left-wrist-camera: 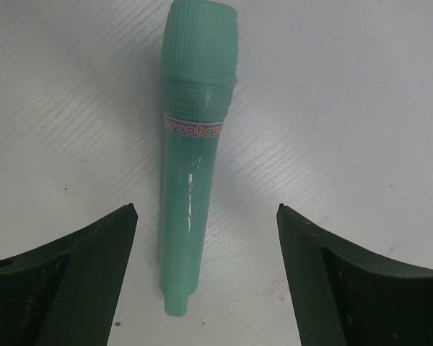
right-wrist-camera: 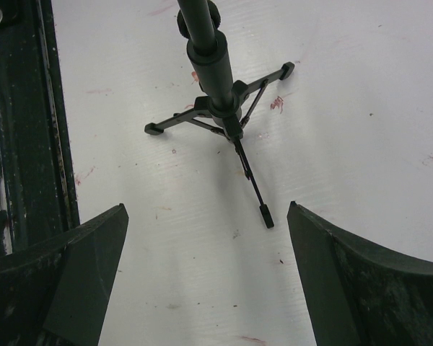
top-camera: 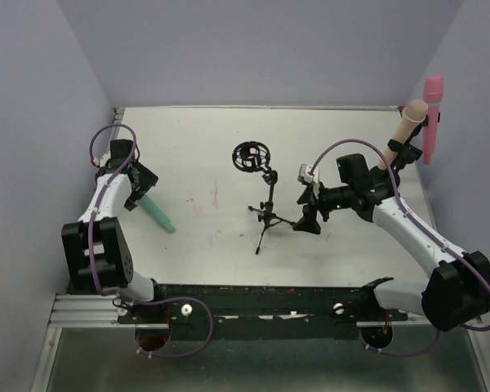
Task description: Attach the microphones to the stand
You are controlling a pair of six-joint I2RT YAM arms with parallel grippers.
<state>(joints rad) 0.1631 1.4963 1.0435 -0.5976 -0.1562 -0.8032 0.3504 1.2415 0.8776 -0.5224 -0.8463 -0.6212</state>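
At nine o'clock from the stand (top-camera: 268, 208), teal microphone (left-wrist-camera: 195, 144) lying untouched below the wide-spread left claw (left-wrist-camera: 206, 216), right claw (right-wrist-camera: 206, 216) being held equally spread at three o'clock

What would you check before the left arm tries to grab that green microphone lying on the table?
1. The teal microphone lies below the jaws of the left gripper: ok.
2. Jaws are wide enough, with a gap on each side: ok.
3. Microphone is gripped: not ok, nothing touches it yet.
4. The stand is upright on its three legs: ok.
5. The ring holder on top of the stand is free: ok, it looks empty.
6. The right gripper is open and holding nothing: ok.
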